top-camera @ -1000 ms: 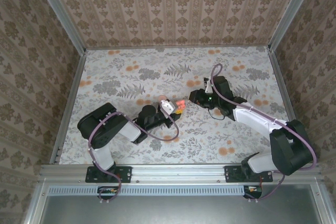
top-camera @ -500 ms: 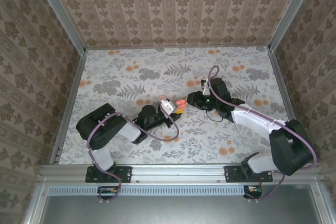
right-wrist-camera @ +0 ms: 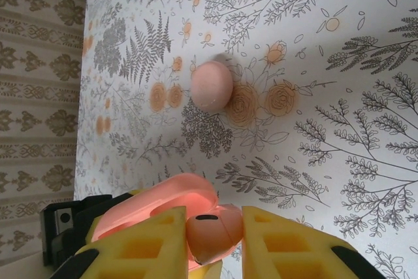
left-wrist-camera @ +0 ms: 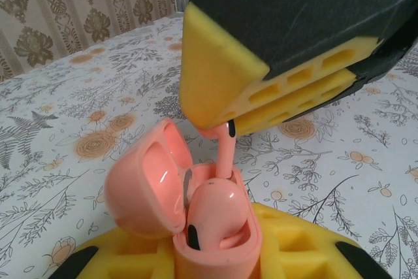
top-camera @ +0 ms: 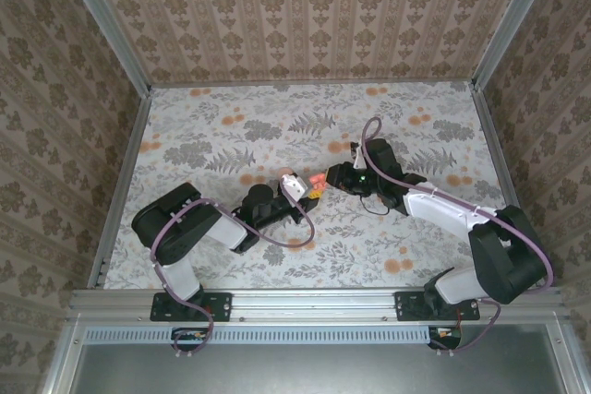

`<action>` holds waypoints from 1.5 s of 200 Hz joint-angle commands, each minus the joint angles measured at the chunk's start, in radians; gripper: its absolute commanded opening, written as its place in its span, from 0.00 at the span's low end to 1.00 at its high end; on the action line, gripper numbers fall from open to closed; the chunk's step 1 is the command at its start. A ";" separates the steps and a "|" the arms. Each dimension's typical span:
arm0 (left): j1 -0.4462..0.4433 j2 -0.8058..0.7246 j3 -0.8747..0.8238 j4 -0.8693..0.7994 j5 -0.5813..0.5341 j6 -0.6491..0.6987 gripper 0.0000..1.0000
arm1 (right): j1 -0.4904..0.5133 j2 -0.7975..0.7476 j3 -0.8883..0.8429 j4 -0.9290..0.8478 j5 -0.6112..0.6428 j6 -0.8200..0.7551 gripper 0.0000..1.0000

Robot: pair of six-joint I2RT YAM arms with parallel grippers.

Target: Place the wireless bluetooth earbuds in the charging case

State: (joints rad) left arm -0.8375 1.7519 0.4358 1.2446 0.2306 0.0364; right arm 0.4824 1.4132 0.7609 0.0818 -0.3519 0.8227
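The pink charging case [left-wrist-camera: 219, 259] stands upright with its lid [left-wrist-camera: 140, 191] swung open, and my left gripper [left-wrist-camera: 215, 262] is shut on its body between yellow pads [left-wrist-camera: 300, 246]. One of the wireless bluetooth earbuds [left-wrist-camera: 215, 210] sits in the case. My right gripper [right-wrist-camera: 214, 240] is shut on a second earbud [right-wrist-camera: 212, 230], directly above the case. That earbud's stem [left-wrist-camera: 225, 155] reaches down into the case opening behind the seated bud. In the top view both grippers meet at mid-table, left [top-camera: 297, 188] and right [top-camera: 334, 175], with the case [top-camera: 314, 182] between them.
A pink rounded object [right-wrist-camera: 211, 86] lies on the floral tablecloth [right-wrist-camera: 339, 96] beyond the right gripper. Patterned walls [top-camera: 305, 6] enclose the table on three sides. Open tablecloth surrounds the two grippers.
My right gripper has moved left with the earbud, closing onto the case. The left gripper and the case have hardly shifted.
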 commanded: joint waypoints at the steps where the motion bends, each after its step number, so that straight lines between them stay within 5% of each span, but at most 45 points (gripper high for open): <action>1: -0.008 -0.036 0.017 0.039 -0.011 -0.018 0.12 | 0.008 0.004 -0.001 0.008 0.024 -0.005 0.23; 128: -0.008 -0.053 0.019 0.038 -0.014 -0.013 0.12 | 0.033 0.028 0.019 0.007 0.009 -0.028 0.24; 300: -0.007 -0.072 0.015 0.036 -0.017 -0.007 0.12 | 0.035 -0.089 0.037 -0.014 0.036 -0.082 0.49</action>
State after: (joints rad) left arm -0.8383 1.7061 0.4358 1.2434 0.2150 0.0364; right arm 0.5114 1.3720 0.7666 0.0868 -0.3294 0.7769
